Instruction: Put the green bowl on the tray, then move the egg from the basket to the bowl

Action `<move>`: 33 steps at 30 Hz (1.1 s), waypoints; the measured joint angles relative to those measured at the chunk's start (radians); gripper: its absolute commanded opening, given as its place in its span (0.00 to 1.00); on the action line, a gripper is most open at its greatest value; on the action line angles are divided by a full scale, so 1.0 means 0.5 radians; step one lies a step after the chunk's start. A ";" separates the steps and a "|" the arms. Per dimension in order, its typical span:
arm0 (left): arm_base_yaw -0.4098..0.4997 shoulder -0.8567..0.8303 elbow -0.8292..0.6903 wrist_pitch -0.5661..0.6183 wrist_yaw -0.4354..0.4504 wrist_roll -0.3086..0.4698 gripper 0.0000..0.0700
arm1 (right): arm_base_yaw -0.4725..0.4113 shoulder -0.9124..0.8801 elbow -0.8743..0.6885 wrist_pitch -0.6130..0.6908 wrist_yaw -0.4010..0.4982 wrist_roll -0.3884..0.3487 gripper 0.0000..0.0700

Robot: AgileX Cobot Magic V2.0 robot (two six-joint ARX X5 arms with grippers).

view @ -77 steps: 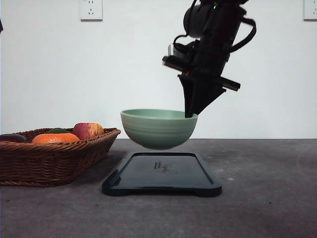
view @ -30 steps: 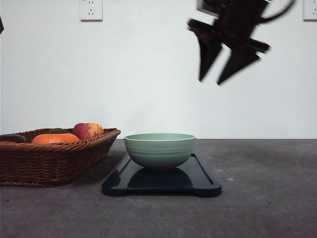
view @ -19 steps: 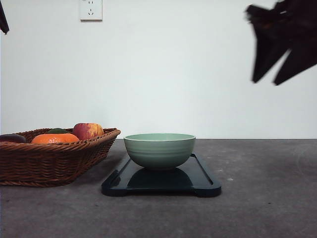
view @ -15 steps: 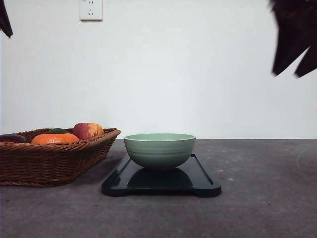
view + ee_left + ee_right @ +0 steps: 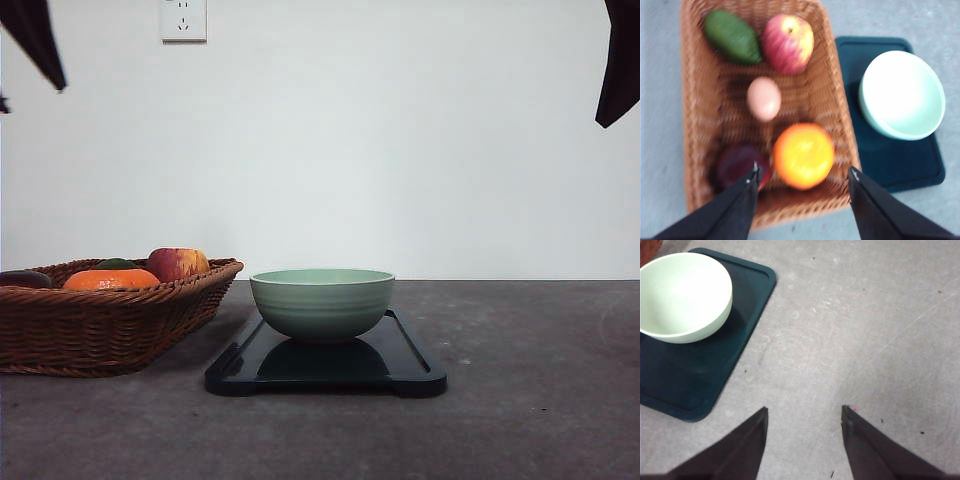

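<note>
Whereas 2.6 s ago the right hand held the bowl (image 5: 322, 303) by its rim above the tray (image 5: 410, 365), the bowl now sits on the tray, toward its far end, and has not shifted over the last second. Right hand (image 5: 804, 416) has since lifted away to the upper right corner of the front view; the left hand (image 5: 804, 176) has come into the upper left corner.

Bowl: round, pale green glazed ceramic, faint horizontal ridges outside, empty. Tray: flat, dark, glossy, rounded corners, low rim, resting on the grey matte worktop (image 5: 530, 400). Basket (image 5: 110, 330): brown woven wicker, shallow, slanted sides, just left of the tray.

Egg (image 5: 763, 98): small, smooth, pinkish-brown oval, lying mid-basket between an apple (image 5: 788, 43), an orange (image 5: 803, 155), a green fruit (image 5: 732, 36) and a dark purple item (image 5: 738, 164).

Left hand: fingers spread wide, empty, above the basket. Right hand: fingers spread wide, empty, over bare worktop beside the tray.
</note>
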 measured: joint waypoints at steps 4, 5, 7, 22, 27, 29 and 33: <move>-0.053 0.234 0.263 -0.084 -0.001 0.012 0.50 | 0.000 0.000 0.000 0.027 0.000 0.000 0.40; -0.069 0.307 0.343 -0.118 -0.005 0.019 0.50 | 0.000 0.000 0.000 0.033 0.000 0.000 0.40; -0.095 0.451 0.499 -0.188 -0.028 0.033 0.50 | 0.000 0.000 0.000 0.039 0.000 0.000 0.40; -0.106 1.317 0.903 -0.354 -0.235 0.059 0.67 | 0.000 0.000 0.000 0.038 -0.002 0.000 0.40; -0.102 1.479 0.903 -0.301 -0.336 0.060 0.67 | 0.000 0.000 0.000 0.038 -0.002 0.000 0.40; -0.100 1.527 0.903 -0.267 -0.337 0.060 0.67 | 0.000 0.000 0.000 0.038 -0.002 0.000 0.40; -0.100 1.596 0.904 -0.227 -0.337 0.058 0.67 | 0.000 0.000 0.000 0.038 -0.002 0.000 0.40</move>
